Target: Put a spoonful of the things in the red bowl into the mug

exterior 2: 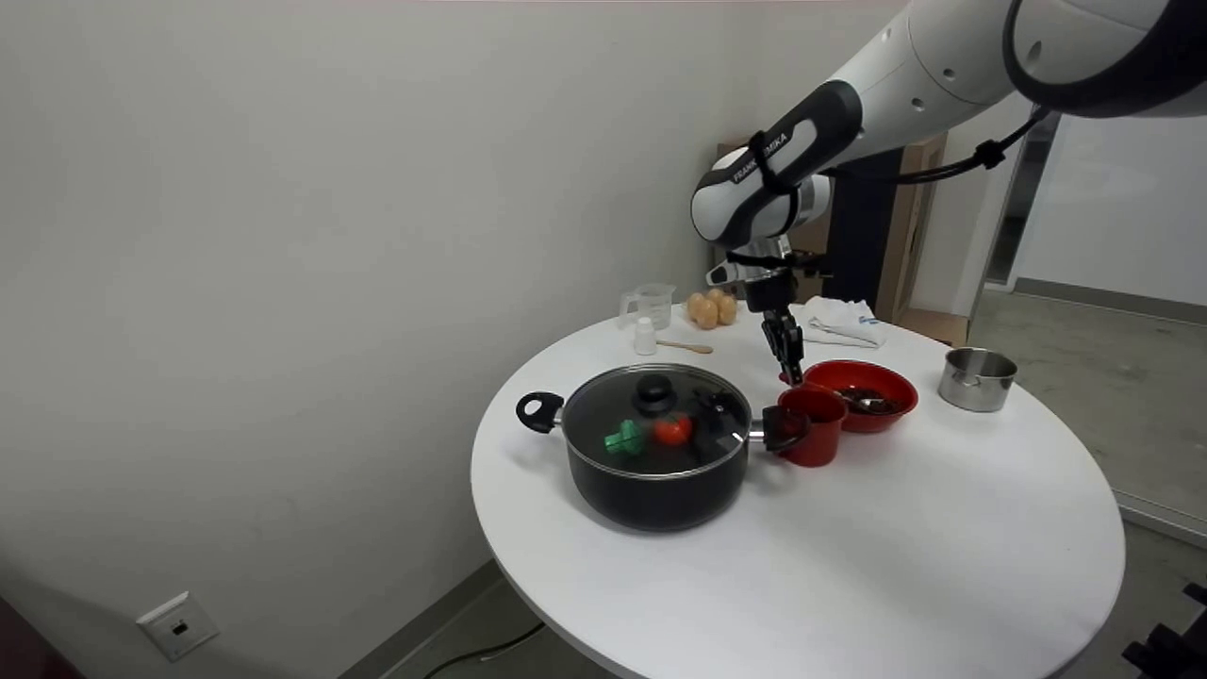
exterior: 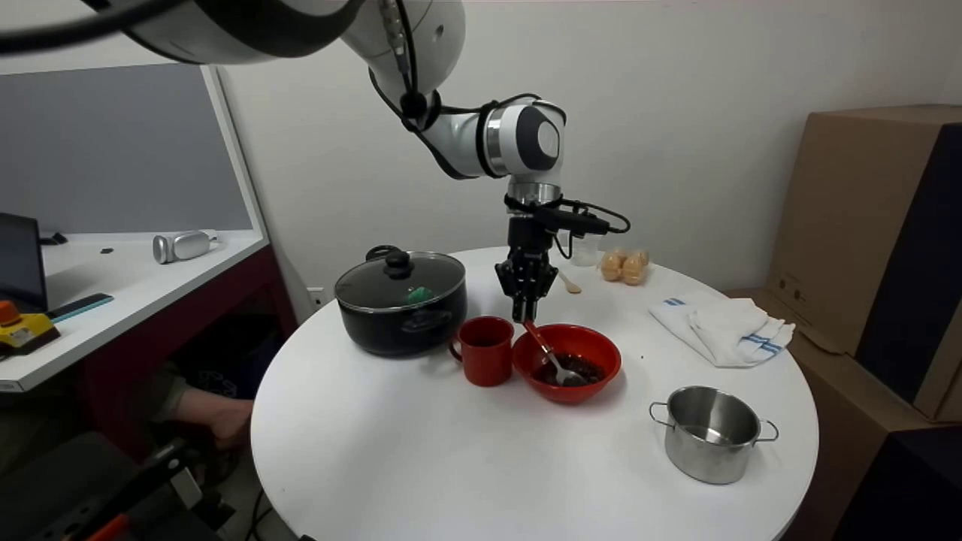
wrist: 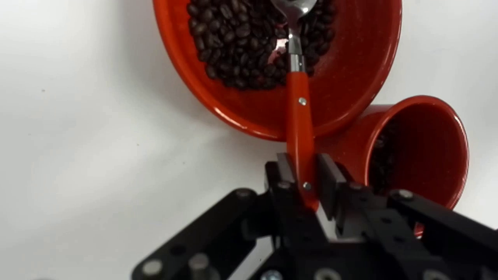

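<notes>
In the wrist view, the end effector (wrist: pixel 305 173) is clamped around the red handle of a spoon (wrist: pixel 298 105). The handle passes over the rim of the red bowl (wrist: pixel 354 66) at six o'clock, and the metal head points to twelve, by the dark beans (wrist: pixel 241 50); whether it carries any, I cannot tell. The red mug (wrist: pixel 432 155) sits at four o'clock from the bowl, beans inside too. In an exterior view, the mug is just beside the bowl at nine o'clock on the white tabletop (exterior: pixel 451 458); a lidded black pot (exterior: pixel 394 330) stands at ten, brown eggs (exterior: pixel 624 267) at one, a steel pot (exterior: pixel 706 454) at four.
</notes>
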Robot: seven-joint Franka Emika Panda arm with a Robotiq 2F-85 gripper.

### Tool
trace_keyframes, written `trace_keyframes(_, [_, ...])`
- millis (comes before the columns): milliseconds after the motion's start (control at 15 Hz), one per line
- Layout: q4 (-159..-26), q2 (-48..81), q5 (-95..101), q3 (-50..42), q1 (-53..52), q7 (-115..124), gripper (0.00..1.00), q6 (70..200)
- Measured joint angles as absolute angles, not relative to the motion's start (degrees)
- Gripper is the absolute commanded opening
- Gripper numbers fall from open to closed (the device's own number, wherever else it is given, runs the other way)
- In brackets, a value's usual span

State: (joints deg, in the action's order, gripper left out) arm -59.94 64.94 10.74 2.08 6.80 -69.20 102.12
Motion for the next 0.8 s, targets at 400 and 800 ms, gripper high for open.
trace_keyframes(400, [-55.3, 66.0, 10.7, 2.0, 6.2, -69.2, 0.09, 101.1])
trace_keyframes(800, [-51.2, 65.9, 11.3, 1.6, 3.6, -69.0, 0.09, 95.4])
